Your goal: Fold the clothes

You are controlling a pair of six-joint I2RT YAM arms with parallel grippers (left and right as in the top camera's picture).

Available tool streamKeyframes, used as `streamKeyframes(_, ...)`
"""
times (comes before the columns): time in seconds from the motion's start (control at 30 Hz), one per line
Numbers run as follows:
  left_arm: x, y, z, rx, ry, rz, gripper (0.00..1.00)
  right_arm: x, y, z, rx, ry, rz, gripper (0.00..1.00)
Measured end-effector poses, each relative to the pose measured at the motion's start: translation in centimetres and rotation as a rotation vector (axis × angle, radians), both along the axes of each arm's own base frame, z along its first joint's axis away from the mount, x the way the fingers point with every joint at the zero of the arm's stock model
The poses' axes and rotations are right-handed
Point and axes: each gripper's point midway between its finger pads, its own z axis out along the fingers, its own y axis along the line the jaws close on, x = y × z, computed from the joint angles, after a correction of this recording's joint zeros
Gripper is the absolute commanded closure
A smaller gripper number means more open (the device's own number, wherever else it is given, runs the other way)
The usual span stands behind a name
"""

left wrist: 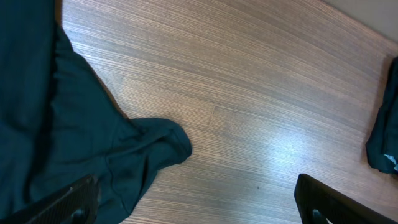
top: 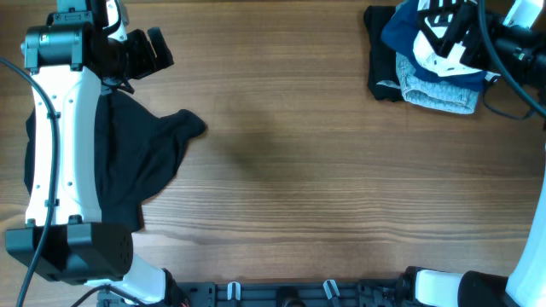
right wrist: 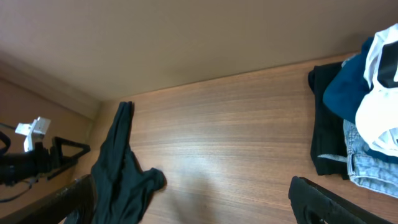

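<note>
A plain black garment (top: 136,158) lies crumpled on the left of the wooden table, partly under my left arm. It also shows in the left wrist view (left wrist: 68,143) and the right wrist view (right wrist: 118,174). A white T-shirt with a black striped print (top: 437,38) lies on top of a pile at the far right; it shows in the right wrist view (right wrist: 379,115). My left gripper (top: 156,51) (left wrist: 199,208) is open and empty, above the table beside the black garment. My right gripper (top: 461,34) (right wrist: 199,208) is open and empty, raised over the pile.
The pile at the far right also holds a dark blue garment (top: 401,30), a black one (top: 381,72) and a grey-blue denim piece (top: 439,89). Bare wood tabletop (top: 324,170) lies between the two heaps. A wall runs behind the table's far edge (right wrist: 217,43).
</note>
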Motion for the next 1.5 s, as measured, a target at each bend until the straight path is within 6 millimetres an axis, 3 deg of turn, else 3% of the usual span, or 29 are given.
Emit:
streamKeyframes(0.17,0.0,0.0,0.0,0.0,0.0,0.0,0.0,1.2,-0.3,0.6,-0.082,-0.083,-0.008,0.0)
streamKeyframes(0.27,0.0,0.0,0.0,0.0,0.0,0.0,0.0,2.0,1.2,0.7,-0.17,-0.168,-0.024,0.0)
streamKeyframes(0.33,0.0,0.0,0.0,0.0,0.0,0.0,0.0,1.1,3.5,1.0,-0.225,-0.282,-0.027,0.0)
streamKeyframes(0.4,0.0,0.0,0.0,0.0,0.0,0.0,0.0,-1.1,4.6,0.3,-0.235,-0.357,-0.033,0.0)
streamKeyframes(0.5,0.0,0.0,0.0,0.0,0.0,0.0,0.0,-4.4,3.2,-1.1,-0.195,-0.476,-0.137,0.0)
streamKeyframes(0.6,0.0,0.0,0.0,0.0,0.0,0.0,0.0,-6.6,1.8,-6.4,-0.156,-0.491,-0.226,0.0)
streamKeyframes(0.63,0.0,0.0,-0.1,-0.001,0.003,0.0,0.0,-7.4,1.1,-10.3,-0.139,-0.491,-0.272,0.0)
streamKeyframes(0.77,0.0,0.0,-0.1,-0.001,0.003,0.0,0.0,-9.5,-0.3,-19.0,-0.108,-0.484,-0.348,0.0)
streamKeyframes(0.93,0.0,0.0,-0.1,0.0,0.004,0.0,0.0,-11.4,-1.3,-24.4,-0.056,-0.497,-0.408,0.0)
streamKeyframes(1.03,0.0,0.0,-0.1,0.0,0.003,0.0,0.0,-11.8,-1.6,-25.6,-0.053,-0.486,-0.419,0.0)
streamKeyframes(1.2,0.0,0.0,-0.1,0.0,0.002,0.0,0.0,-12.3,-0.4,-24.4,-0.132,-0.579,-0.315,0.0)
streamKeyframes(1.5,0.0,0.0,-0.1,0.0,0.002,0.0,0.0,-12.5,0.4,-24.4,-0.173,-0.602,-0.25,0.0)
